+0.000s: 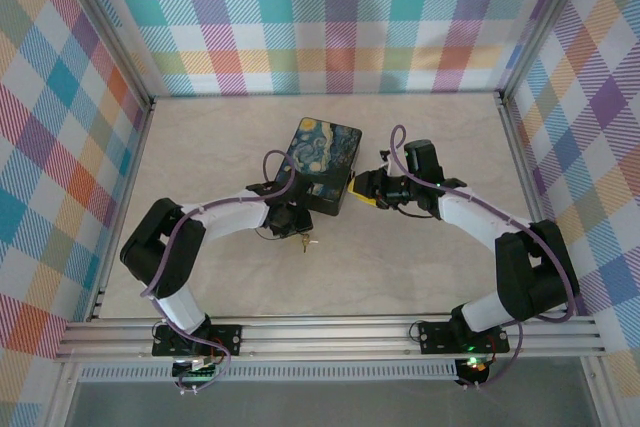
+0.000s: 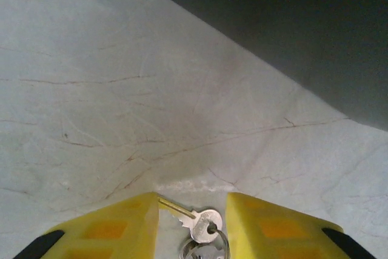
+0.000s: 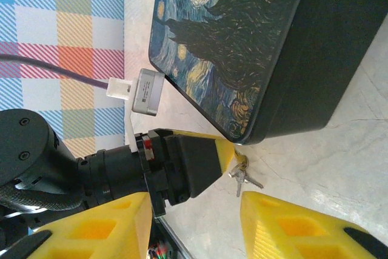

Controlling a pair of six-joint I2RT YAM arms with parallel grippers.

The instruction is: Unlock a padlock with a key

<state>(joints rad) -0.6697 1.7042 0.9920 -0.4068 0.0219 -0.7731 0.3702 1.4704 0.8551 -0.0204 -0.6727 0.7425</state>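
Left gripper (image 2: 193, 203) is low over the table (image 2: 91, 89), next to the dark side of the box (image 2: 291, 28). Its yellow fingers (image 2: 115, 232) stand partly apart, w/ a moderate gap. The key (image 2: 203, 221) lies flat on the table inside this gap, and a ring (image 2: 209, 248) goes through its head. The blade tip is just at the edge of one finger, and the head is a little apart from the other finger. The key does not look pinched, i.e. this gripper has hold of nothing.

From the top cam, the key (image 1: 306, 241) is on the near side of the box (image 1: 320, 155), close to its near corner and just beside the left gripper (image 1: 290, 223).

From the right wrist cam, the key (image 3: 247, 178) is on the table just under the box (image 3: 242, 40) corner, beside the yellow tip of the left gripper (image 3: 225, 151). A small brass-coloured piece (image 3: 241, 163) sits above the key, at the box corner. It is too small to tell what it is.

Right gripper (image 3: 194, 204) has its fingers (image 3: 291, 228) partly apart and nothing is between them, so it is open and empty. In the top cam it (image 1: 365, 190) is at the right side of the box and faces toward the left gripper. The box has a painted lid and black sides, and it stands approx. mid-table.
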